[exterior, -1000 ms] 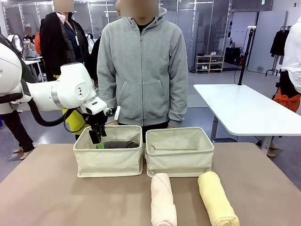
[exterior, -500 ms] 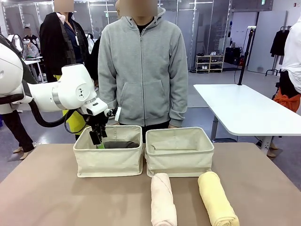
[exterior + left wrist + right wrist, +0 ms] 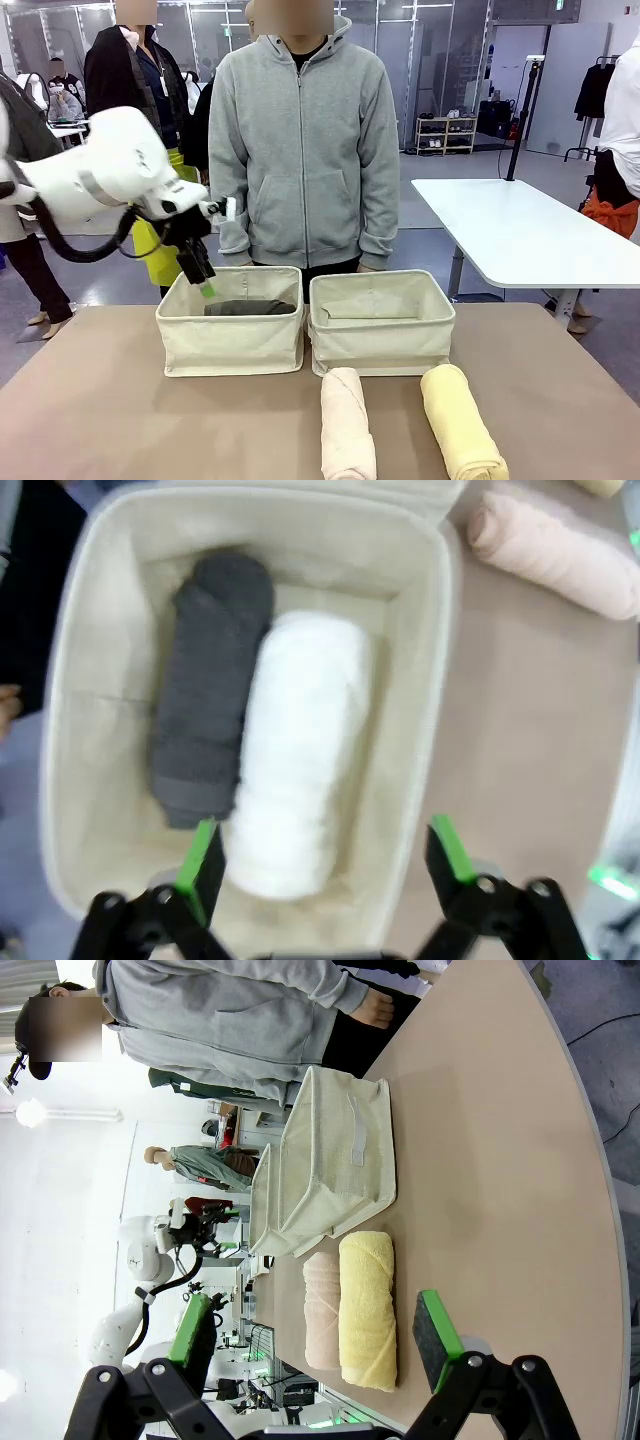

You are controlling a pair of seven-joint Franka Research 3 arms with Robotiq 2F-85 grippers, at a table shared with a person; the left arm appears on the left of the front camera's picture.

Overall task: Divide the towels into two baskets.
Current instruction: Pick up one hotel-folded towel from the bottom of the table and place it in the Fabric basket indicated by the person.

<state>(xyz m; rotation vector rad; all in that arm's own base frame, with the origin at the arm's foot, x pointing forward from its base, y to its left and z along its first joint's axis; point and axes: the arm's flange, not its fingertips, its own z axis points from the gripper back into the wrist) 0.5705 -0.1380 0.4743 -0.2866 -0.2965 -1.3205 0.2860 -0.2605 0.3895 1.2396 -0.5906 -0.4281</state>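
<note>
The left basket point(image 3: 230, 335) holds the dark grey towel point(image 3: 210, 730) and the white towel point(image 3: 295, 750) side by side. My left gripper point(image 3: 205, 288) hovers open just above that basket's left back corner, its green pads point(image 3: 200, 855) wide apart over the white roll's near end with nothing between them. Beside it stands the right basket point(image 3: 380, 335). In front of the right basket, the pale pink-beige towel point(image 3: 347, 425) and the yellow towel point(image 3: 460, 420) lie on the table. My right gripper point(image 3: 315, 1330) is open, well short of these two rolls point(image 3: 368, 1305).
A person in a grey hoodie point(image 3: 300, 150) stands close behind the baskets, hands down at the table's far edge. A white table point(image 3: 520, 230) stands off to the right. Brown tabletop point(image 3: 120, 420) lies bare at front left.
My left arm has risen and swung back to the left, lifting its open gripper up out of the left basket. The towels have not moved.
</note>
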